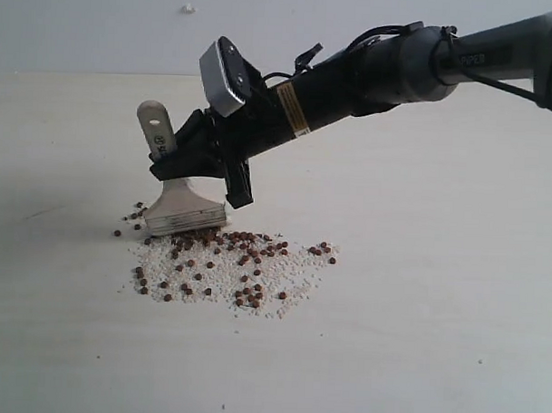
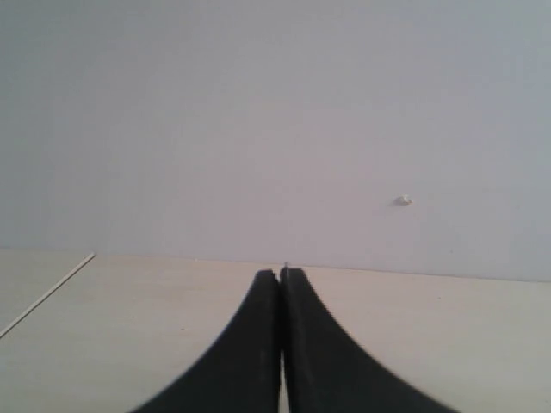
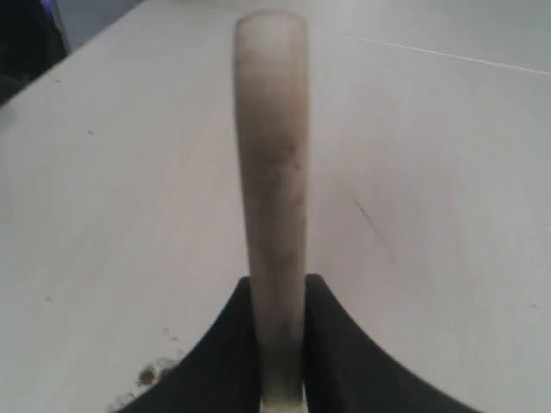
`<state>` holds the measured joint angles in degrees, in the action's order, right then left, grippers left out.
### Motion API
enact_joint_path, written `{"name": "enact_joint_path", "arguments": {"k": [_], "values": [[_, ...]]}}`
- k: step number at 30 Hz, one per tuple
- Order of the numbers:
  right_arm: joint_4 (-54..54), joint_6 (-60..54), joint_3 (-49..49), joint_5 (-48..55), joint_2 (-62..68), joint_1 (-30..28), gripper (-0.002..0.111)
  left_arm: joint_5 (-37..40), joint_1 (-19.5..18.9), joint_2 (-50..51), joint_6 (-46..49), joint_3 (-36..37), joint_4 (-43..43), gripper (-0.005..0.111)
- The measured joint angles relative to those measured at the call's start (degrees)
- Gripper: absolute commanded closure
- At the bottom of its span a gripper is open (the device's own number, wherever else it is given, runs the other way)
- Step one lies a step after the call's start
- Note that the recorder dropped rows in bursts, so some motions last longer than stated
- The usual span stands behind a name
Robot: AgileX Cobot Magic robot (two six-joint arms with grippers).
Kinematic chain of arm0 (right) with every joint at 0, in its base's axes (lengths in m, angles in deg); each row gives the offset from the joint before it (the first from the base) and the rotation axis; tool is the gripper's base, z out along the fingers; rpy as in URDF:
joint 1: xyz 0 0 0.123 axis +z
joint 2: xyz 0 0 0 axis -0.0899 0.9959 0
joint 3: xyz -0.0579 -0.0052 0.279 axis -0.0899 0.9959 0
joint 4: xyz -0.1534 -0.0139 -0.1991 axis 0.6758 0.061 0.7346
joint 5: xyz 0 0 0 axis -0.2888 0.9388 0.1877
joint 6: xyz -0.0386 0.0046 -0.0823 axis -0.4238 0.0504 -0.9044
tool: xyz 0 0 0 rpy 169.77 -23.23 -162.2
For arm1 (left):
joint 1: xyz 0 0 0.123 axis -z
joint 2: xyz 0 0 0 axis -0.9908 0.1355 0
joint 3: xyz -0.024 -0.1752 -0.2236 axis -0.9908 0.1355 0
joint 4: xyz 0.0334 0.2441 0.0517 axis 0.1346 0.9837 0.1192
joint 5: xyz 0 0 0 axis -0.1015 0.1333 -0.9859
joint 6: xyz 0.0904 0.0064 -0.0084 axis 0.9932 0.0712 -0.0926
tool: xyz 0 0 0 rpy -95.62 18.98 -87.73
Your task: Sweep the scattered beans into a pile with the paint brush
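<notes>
My right gripper [image 1: 198, 154] reaches across to the left of the exterior view and is shut on the paint brush [image 1: 172, 189], clamping its pale wooden handle [image 3: 272, 172] between both black fingers. The whitish bristles [image 1: 187, 220] press on the table at the far left edge of the spread of beans [image 1: 229, 264]. These small reddish-brown beans lie mixed with off-white grains in a loose, flat patch rather than a tight pile. A few stray beans [image 1: 130, 220] lie left of the bristles. My left gripper [image 2: 281, 275] is shut and empty, away from the beans.
The pale wooden table [image 1: 416, 338] stretches around the beans. A grey wall [image 2: 275, 112] with a small white mark [image 2: 403, 200] stands behind it. The right arm's black body [image 1: 399, 70] stretches in from the upper right.
</notes>
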<state>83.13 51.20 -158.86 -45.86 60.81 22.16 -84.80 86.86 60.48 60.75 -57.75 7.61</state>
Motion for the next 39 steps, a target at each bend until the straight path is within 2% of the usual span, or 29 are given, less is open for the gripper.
{"name": "enact_joint_path", "arguments": {"k": [3,8,15,18,24,30,35,39], "values": [[0.82,4.86,0.19,-1.62,-1.98,0.0,0.108,0.0,0.0,0.0,0.0,0.0,0.0,0.107],[1.46,5.24,0.19,1.51,-8.12,0.0,0.108,0.0,0.0,0.0,0.0,0.0,0.0,0.107],[0.74,-7.74,0.19,11.24,-9.71,5.51,0.108,0.0,0.0,0.0,0.0,0.0,0.0,0.107],[-7.02,-20.09,0.07,21.17,-5.08,9.63,0.108,0.0,0.0,0.0,0.0,0.0,0.0,0.107],[-10.83,-25.27,-4.74,24.65,2.95,11.23,0.108,0.0,0.0,0.0,0.0,0.0,0.0,0.107],[-6.76,-17.98,-6.98,23.36,4.99,11.23,0.108,0.0,0.0,0.0,0.0,0.0,0.0,0.107],[-1.49,-5.93,-7.12,16.8,4.04,11.23,0.108,0.0,0.0,0.0,0.0,0.0,0.0,0.107],[-0.66,-1.4,-7.12,12.71,3.9,11.23,0.108,0.0,0.0,0.0,0.0,0.0,0.0,0.107]]}}
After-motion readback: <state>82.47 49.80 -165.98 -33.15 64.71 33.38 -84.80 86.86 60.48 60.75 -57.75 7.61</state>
